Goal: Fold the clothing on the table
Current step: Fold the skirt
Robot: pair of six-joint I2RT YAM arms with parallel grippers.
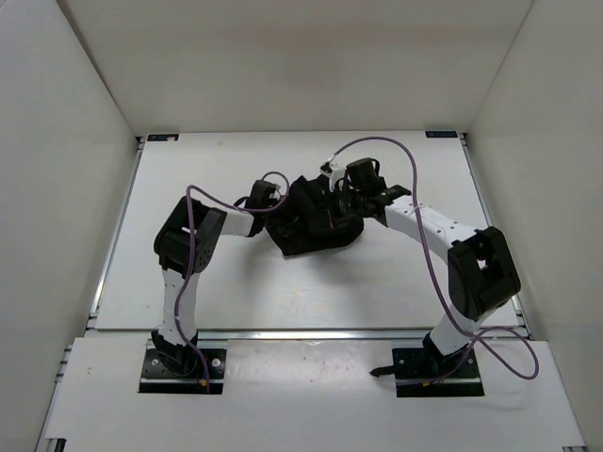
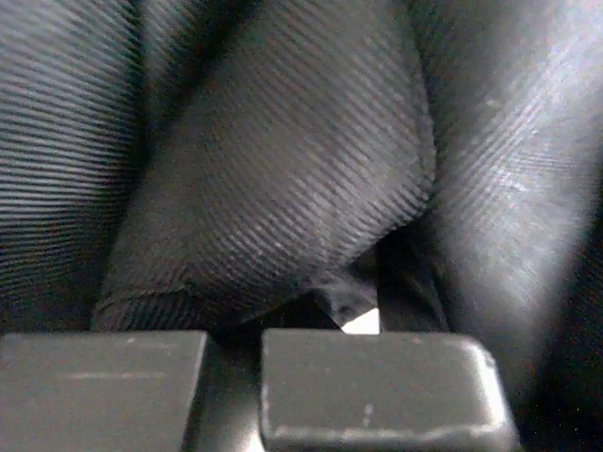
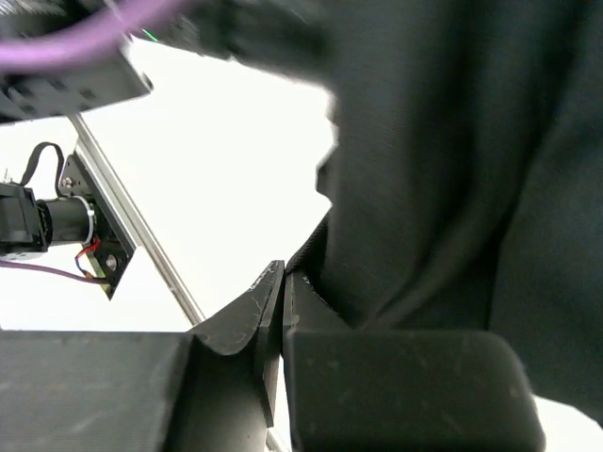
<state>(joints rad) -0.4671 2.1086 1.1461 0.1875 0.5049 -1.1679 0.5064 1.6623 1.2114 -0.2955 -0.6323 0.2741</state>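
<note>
Black pleated clothing [image 1: 316, 234] bunched mid table [image 1: 207, 277], long axis left-right, strung between arms. Left gripper [image 1: 272, 208] clamped on left end, right gripper [image 1: 348, 201] on right end (neither nearer).

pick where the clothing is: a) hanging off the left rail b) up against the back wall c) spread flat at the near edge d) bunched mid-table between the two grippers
d: the clothing sits bunched in the middle of the table, with the left gripper and right gripper both at it.
</note>
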